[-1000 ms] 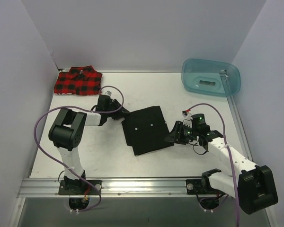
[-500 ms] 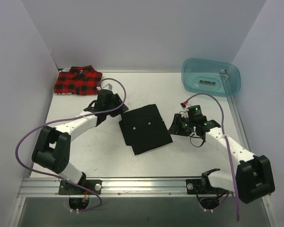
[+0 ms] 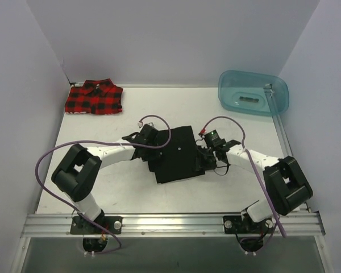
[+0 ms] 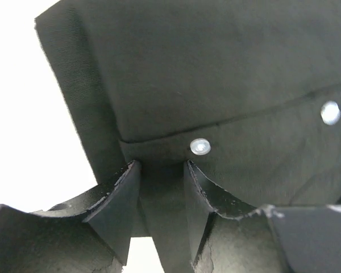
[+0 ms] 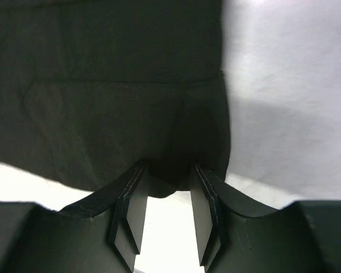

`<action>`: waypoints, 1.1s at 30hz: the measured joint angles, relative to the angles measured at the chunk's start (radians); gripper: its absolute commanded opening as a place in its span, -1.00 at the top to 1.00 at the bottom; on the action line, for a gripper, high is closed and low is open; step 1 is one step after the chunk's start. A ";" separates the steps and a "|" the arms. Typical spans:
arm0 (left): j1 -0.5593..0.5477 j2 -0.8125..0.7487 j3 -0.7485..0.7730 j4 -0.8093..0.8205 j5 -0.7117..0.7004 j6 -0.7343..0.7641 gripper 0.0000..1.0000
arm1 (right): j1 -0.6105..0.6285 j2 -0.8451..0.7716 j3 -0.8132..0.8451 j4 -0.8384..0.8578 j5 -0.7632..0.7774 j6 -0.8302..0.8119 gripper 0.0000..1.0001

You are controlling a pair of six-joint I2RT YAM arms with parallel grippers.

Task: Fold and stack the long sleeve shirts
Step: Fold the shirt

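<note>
Two grippers: the left gripper (image 3: 152, 149) met the left edge of the black shirt (image 3: 176, 153) and the right gripper (image 3: 203, 160) met its right edge, so the bundle lay between them.
Left hold: in the left wrist view the fingers (image 4: 116, 193) stood part open over the dark cloth just below a white button (image 4: 200, 146), not yet pinching it.
Right hold: in the right wrist view a lobe of the hem sat between the fingertips (image 5: 135, 199), with bare table showing lower in the gap; whether it was clamped could not be told.
Shirt position: mid-table (image 3: 102, 187), lying flat.
Shirt look: folded into a compact, nearly square packet, turned slightly off the table's edges, with plain matte cloth and crisp folded sides.
Stack target: the plaid shirt (image 3: 94, 98) lay folded in the far left corner, well apart.
Key relation: the target lay away and to the left of the black shirt, so the left arm was nearer; judged, the next move was a grip, then a lift and carry that way.
</note>
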 measured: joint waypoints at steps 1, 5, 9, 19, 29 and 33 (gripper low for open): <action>0.003 0.018 0.023 -0.010 -0.010 0.010 0.07 | 0.019 0.002 0.000 0.000 0.005 0.007 0.31; 0.050 0.114 0.148 -0.055 -0.026 0.098 0.07 | 0.126 0.002 -0.003 0.013 0.015 0.068 0.33; 0.122 0.233 0.332 -0.093 -0.042 0.209 0.06 | 0.307 0.044 0.005 0.087 -0.001 0.174 0.34; 0.186 0.082 0.384 -0.024 -0.099 0.338 -0.21 | 0.407 0.118 0.233 0.105 -0.012 0.200 0.26; 0.056 -0.353 -0.063 0.004 -0.115 0.096 -0.49 | -0.095 0.132 0.400 -0.021 0.008 -0.013 0.16; 0.043 -0.286 -0.137 0.001 -0.097 0.043 -0.22 | -0.174 0.303 0.568 -0.025 0.006 -0.063 0.17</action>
